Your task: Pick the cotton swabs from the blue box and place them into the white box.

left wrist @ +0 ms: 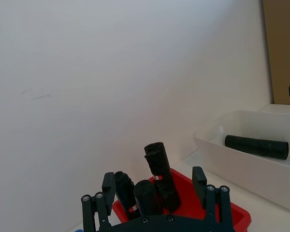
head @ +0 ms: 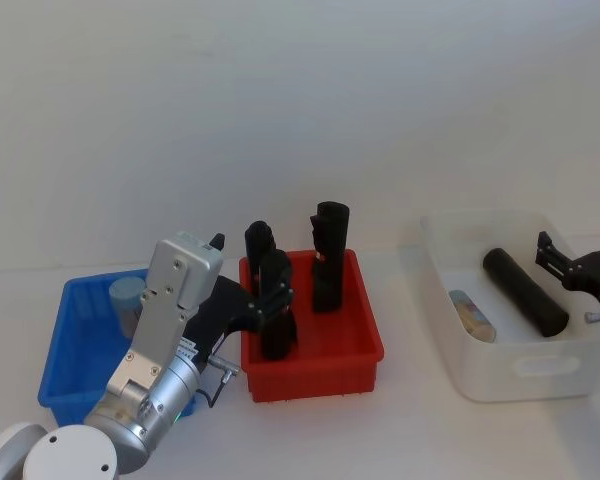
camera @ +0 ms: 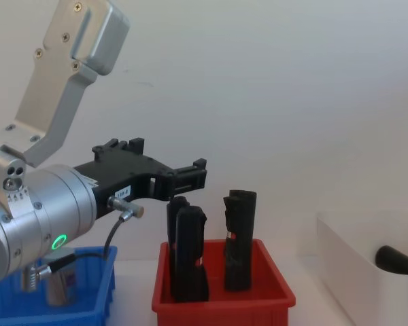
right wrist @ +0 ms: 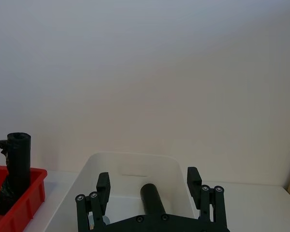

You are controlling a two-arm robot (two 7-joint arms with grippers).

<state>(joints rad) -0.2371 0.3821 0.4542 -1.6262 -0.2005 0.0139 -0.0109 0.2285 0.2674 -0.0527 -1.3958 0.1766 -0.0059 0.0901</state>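
1. Left gripper (left wrist: 154,193) is raised above the gap between the blue box (head: 70,350) and the red bin (head: 310,350), fingers spread apart w/ nothing between them. My read: it is poised for a reach, not yet lowered into the blue box.
2. One tub of cotton swabs (head: 127,303) stands upright at the far end of the blue box, just beside the left arm, so a top-down approach looks open.
3. Another cotton-swab tub (head: 470,315) lies on its side inside the white box (head: 525,370), near its left wall. So part of the job looks done.
4. Right gripper (right wrist: 150,193) hovers at the far right side of the white box, fingers apart & empty — idle by the look of it.
5. A black rolled bundle (head: 525,292) also lies in the white box, next to the tub; it takes up floor space, but there is room beside it.
6. Three black rolled bundles w/ red labels (head: 275,310) stand upright in the red bin, between the two boxes — tall enough, I'd judge, to snag a low carry across, so the tub needs lifting clear over them.
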